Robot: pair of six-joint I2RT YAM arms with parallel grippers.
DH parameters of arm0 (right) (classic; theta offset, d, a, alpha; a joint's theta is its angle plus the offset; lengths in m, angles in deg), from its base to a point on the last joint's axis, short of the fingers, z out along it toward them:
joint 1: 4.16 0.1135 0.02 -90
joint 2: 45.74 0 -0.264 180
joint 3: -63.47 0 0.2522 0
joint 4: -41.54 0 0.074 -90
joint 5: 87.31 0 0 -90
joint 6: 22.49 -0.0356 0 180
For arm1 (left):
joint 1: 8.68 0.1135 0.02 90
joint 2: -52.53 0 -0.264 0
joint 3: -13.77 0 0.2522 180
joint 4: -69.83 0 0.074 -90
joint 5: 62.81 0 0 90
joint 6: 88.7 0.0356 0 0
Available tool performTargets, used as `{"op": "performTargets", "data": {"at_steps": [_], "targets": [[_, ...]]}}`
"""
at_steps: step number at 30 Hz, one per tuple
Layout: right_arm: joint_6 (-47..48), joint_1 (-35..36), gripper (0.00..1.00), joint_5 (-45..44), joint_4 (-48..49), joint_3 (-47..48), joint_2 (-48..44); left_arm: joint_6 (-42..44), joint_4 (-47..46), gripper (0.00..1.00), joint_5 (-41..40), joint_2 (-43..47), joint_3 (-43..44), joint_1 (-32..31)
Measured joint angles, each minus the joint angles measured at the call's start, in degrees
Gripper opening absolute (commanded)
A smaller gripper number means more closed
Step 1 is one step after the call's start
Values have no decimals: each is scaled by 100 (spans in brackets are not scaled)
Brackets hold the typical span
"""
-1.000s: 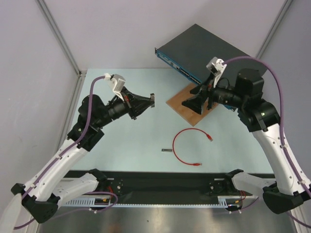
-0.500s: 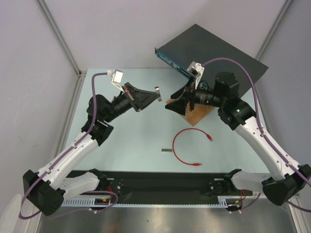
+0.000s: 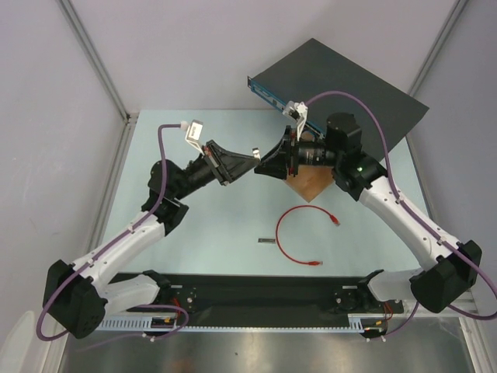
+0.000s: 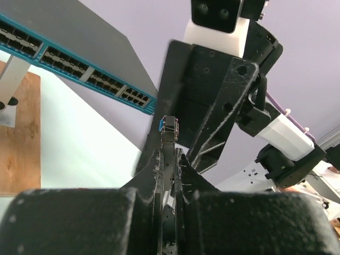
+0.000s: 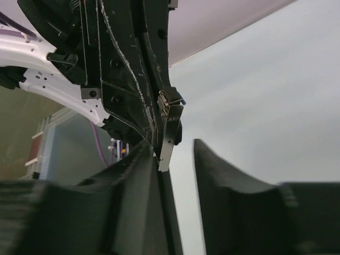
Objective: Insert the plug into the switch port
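From above, both my arms meet over the pale green tabletop (image 3: 202, 225), just left of the brown wooden board (image 3: 314, 186). My left fingers (image 3: 248, 158) are pinched narrow on a small grey metal piece (image 3: 253, 151). My right fingers (image 3: 262, 166) point at them almost tip to tip, but this view is too small to show their gap.

Only here do I see the thin red patch cable (image 3: 278, 233). It lies in an open loop on the tabletop, nearer the arm bases than the board and well apart from both my grippers. Its red-booted plug (image 3: 335, 221) lies at the right end of the loop. A small dark strip (image 3: 266, 241) lies just left of the loop. The wide dark-grey network switch (image 3: 349, 85) sits behind the board.

My left wrist camera shows my left fingers shut tight on the thin metal piece (image 4: 169, 130), which has a blue bit at its tip. The black body of my right gripper is close behind it. At upper left, this view shows the small dark switch ports (image 4: 69, 62) in rows along the teal-blue face.

My right wrist camera shows what the others hide: my right fingers stand apart with a clear gap. The metal piece (image 5: 169, 135) is against the inner side of one finger (image 5: 135, 183); I cannot tell if they touch. The other finger (image 5: 223, 180) is clear of it.
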Motion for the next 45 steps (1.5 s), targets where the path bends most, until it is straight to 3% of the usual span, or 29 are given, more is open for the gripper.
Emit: {"op": "performTargets", "data": {"at_steps": [1,2,3,6,10,11,13,16,21,24,30,35,45], "targets": [[-57,28,31,31,68,-31,-7,-11,-2,0,0,-7,0,0],[-118,44,13,66,146,-68,-17,-20,-17,0,4,-7,0,-2],[-129,59,2,125,201,-94,-17,-17,-26,0,13,-7,0,-4],[-247,52,0,280,304,-138,-39,4,-225,0,151,-26,-4,-7],[-249,46,0,413,356,-201,-98,223,-284,57,297,-28,-15,35],[-197,35,0,498,328,-197,-98,358,-216,60,361,-11,-13,76],[-96,28,0,710,157,-179,-92,745,142,61,553,44,70,267],[297,28,0,957,-308,-48,4,2076,1113,62,1106,138,553,540],[1196,109,0,1370,-1515,72,122,5941,3954,61,1829,372,2041,737],[1878,267,0,1587,-2398,186,358,8105,5504,59,2052,638,2452,734],[2796,468,0,1856,-3821,385,1005,11208,7779,56,1582,592,2796,144],[3281,560,0,1978,-4579,684,1405,12205,8644,49,1036,361,2793,-369],[3473,636,0,2072,-4909,758,1458,12692,8948,52,708,109,2793,-1019]]}}
